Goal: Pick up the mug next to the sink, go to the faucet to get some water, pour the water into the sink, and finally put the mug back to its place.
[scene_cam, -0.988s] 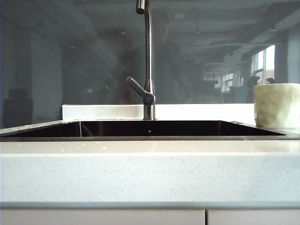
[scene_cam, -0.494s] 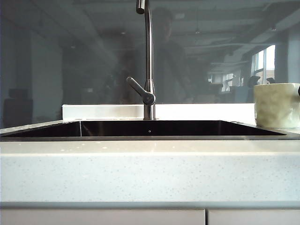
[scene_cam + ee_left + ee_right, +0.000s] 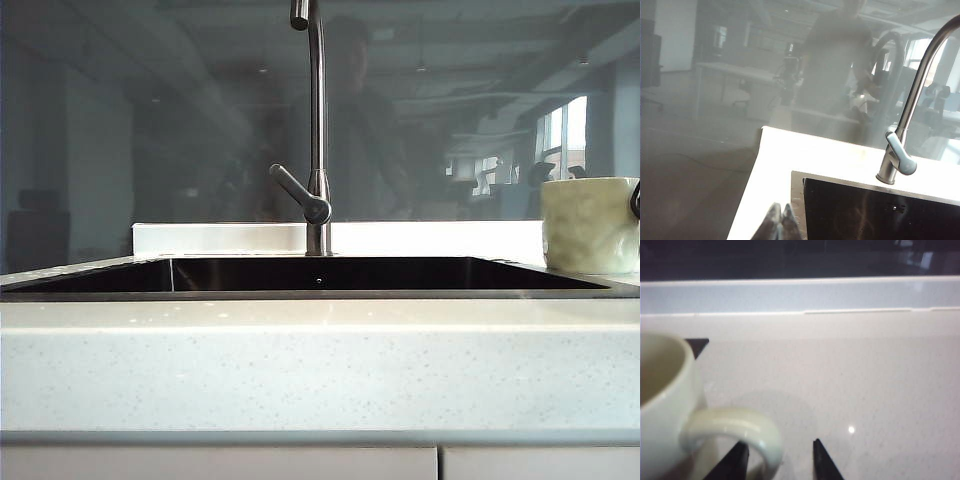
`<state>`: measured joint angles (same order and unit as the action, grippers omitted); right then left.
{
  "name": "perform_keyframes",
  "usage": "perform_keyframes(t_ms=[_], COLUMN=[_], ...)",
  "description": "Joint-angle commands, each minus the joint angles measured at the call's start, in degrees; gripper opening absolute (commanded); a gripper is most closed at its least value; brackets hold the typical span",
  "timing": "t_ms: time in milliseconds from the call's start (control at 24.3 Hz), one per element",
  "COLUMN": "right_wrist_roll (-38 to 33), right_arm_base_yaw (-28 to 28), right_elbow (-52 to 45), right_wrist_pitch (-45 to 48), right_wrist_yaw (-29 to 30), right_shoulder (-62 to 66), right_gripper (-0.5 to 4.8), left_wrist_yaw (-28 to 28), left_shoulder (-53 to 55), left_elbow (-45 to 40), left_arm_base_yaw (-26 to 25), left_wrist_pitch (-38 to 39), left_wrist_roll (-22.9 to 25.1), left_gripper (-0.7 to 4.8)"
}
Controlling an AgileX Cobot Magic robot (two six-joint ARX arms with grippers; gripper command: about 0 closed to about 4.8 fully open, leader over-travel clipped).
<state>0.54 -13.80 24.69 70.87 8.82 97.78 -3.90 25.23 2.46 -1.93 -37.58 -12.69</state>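
Mug point(image 3: 670, 405) sat ungrasped, handle between right gripper point(image 3: 777, 457)'s spread fingers; left gripper point(image 3: 780, 225) clenched, empty; everything remained.

A pale speckled counter point(image 3: 320, 370) carries everything, with the dark sink point(image 3: 320, 275) set into its middle. The faucet point(image 3: 318, 130) rises at the sink's far edge, and the mug point(image 3: 588, 225) stands on the counter at the far right.

faucet point(image 3: 317, 130) behind sink point(image 3: 300, 293), centre | mug point(image 3: 590, 225) on counter point(image 3: 300, 370), right of sink | right gripper point(image 3: 778, 460) at mug handle | left gripper point(image 3: 779, 225) over sink's left edge
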Motion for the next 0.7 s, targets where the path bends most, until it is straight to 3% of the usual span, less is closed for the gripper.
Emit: perform_keyframes(t_ms=[41, 247, 371, 700], right_wrist_roll=[0.15, 0.13, 0.13, -0.59], right_arm_base_yaw=[0.07, 0.07, 0.07, 0.04], right_elbow=[0.76, 1.92, 2.03, 2.03], right_wrist_pitch=[1.38, 1.36, 1.4, 4.28], right_wrist_yaw=[-0.35, -0.31, -0.31, -0.35], right_shoulder=[-0.02, 1.6, 1.62, 1.53], right_gripper=[1.79, 1.33, 0.48, -0.05], left_wrist_yaw=[-0.22, -0.22, -0.22, -0.2], left_shoulder=[-0.04, -0.07, -0.04, 0.0], left_elbow=[0.24, 0.24, 0.24, 0.24], left_arm_base_yaw=[-0.11, -0.11, -0.11, -0.11], left_wrist_pitch=[-0.98, -1.14, -1.09, -1.05], left_wrist_roll=[0.22, 0.24, 0.22, 0.26], left_gripper=[-0.05, -0.05, -0.05, -0.05])
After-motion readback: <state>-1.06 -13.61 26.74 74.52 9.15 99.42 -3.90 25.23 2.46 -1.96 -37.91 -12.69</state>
